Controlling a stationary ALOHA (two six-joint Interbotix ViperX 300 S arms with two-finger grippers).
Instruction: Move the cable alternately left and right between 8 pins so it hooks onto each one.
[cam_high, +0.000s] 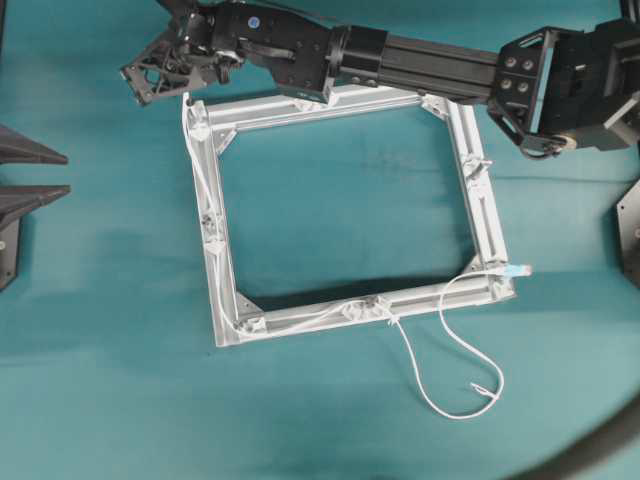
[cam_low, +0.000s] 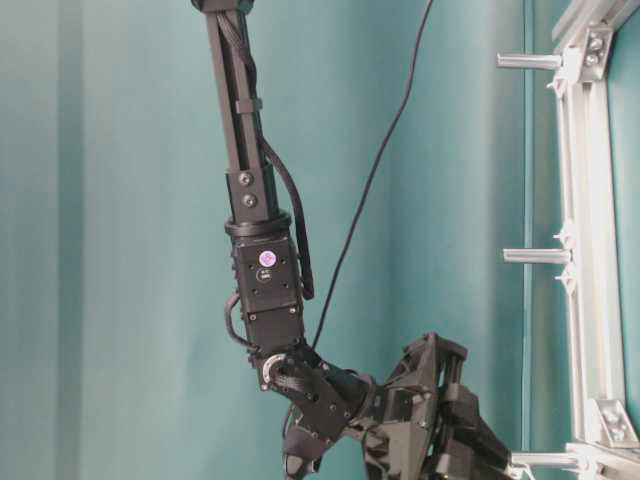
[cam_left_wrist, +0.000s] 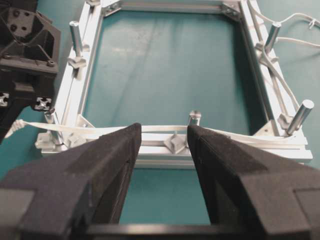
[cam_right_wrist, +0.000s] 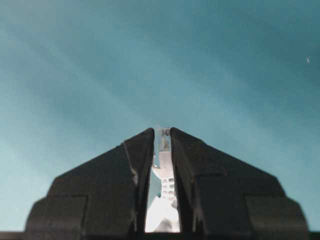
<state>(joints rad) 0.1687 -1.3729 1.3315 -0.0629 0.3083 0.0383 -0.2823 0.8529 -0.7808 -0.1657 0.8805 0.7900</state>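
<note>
Cable (cam_high: 452, 372), white and floppy, runs along the left and near bars of the square aluminium frame (cam_high: 487, 215), leaves the near bar at a pin, and loops loosely over the teal surface (cam_high: 320, 420) below the frame's near right corner. A pale blue tab (cam_high: 515, 270) lies at that corner. In the left wrist view the cable passes flat behind a pin (cam_left_wrist: 194, 118) on the closest bar. The right gripper (cam_high: 140, 85) reaches across the far side to just beyond the frame's far left corner; its jaws are pinched close on a white and clear connector piece (cam_right_wrist: 164, 172). The left gripper (cam_left_wrist: 161, 175) sits well back at the left edge, jaws spread wide, holding nothing
</note>
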